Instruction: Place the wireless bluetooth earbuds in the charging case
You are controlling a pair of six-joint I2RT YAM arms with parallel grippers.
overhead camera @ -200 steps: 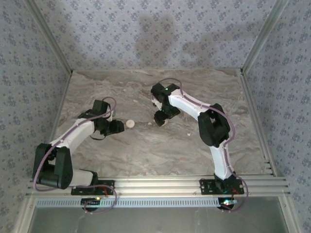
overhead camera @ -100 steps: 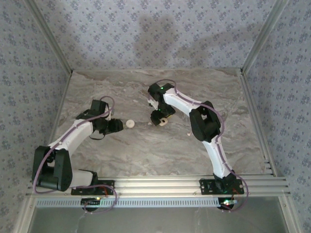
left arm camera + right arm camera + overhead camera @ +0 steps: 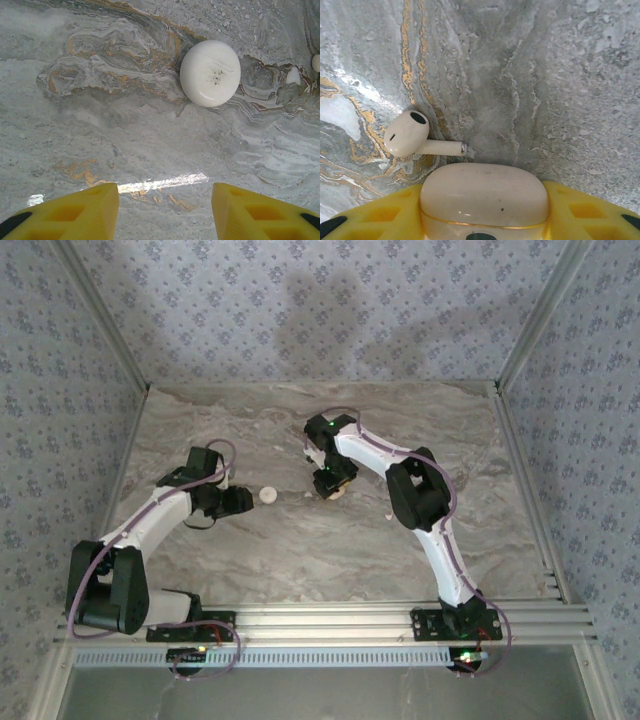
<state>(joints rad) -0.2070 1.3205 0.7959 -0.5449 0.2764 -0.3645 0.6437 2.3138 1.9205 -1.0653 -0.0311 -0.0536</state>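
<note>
Right hand [image 3: 482, 202] clamps the charging case [image 3: 484, 192]; 1 earbud [image 3: 409, 134] lies just beyond, at 11 o'clock. Left hand [image 3: 165, 210] gapes empty. A low sweep could knock the earbud away.

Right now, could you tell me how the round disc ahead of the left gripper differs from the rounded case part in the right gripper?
The round disc lies free on the table, apart from the open left gripper; the rounded case part is clamped in the right gripper. The disc is circular; the case part is oblong with a thin gold seam. Both are smooth and cream-white.
</note>
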